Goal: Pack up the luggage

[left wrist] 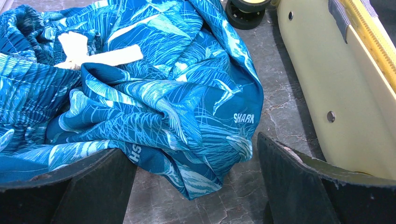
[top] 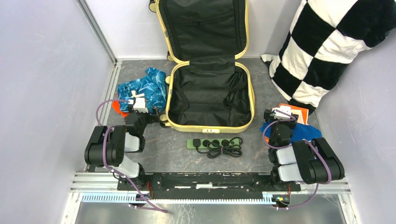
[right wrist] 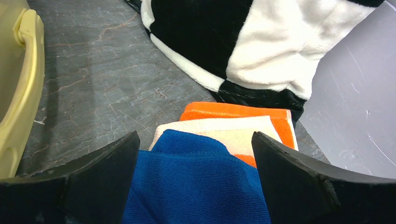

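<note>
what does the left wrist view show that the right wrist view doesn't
Only the left wrist view: a crumpled blue leaf-print garment lettered SHARK, and a black caster wheel.
Only the right wrist view: the black-and-white checkered plush pillow, a folded blue cloth lying on a folded orange-and-cream towel, and a moulded yellow side handle.
Both: the pale-yellow hard-shell suitcase at one edge, the grey marbled tabletop, and that arm's own black fingers, the left gripper and the right gripper, each open.
</note>
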`<state>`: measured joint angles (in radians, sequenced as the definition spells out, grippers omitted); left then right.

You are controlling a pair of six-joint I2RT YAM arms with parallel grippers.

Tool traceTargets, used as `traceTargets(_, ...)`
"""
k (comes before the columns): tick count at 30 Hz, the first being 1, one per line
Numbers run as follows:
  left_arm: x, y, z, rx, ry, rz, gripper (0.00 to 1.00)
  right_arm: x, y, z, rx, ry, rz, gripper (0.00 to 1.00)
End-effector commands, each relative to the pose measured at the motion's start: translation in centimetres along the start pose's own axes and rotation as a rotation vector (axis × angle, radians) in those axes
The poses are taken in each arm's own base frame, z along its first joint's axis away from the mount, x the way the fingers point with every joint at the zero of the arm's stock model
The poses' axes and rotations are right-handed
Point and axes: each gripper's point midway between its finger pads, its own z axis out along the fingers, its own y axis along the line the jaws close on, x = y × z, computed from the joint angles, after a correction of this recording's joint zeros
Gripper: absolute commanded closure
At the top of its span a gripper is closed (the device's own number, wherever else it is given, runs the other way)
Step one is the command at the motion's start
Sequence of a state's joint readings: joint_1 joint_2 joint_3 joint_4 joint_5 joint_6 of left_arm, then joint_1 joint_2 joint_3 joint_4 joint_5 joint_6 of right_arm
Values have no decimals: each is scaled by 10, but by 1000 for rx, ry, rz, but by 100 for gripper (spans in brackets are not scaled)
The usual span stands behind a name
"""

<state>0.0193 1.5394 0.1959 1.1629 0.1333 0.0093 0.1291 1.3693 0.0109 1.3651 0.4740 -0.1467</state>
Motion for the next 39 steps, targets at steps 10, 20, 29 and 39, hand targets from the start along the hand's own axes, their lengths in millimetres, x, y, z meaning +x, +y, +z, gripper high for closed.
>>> traceTargets(10,-26,-3,6,19,-87,30,0,25,-4,-21,-16,56,-26,2)
traceTargets(20,-60,12,27,100,236,-20,0,25,-4,-21,-19,58,-28,2)
traceTargets(29,-140,-7,10,259,310,64,0,20,-2,-8,7,91,-29,2)
traceTargets(39,-134,-9,9,337,361,199,0,-27,65,35,-179,368,333,2)
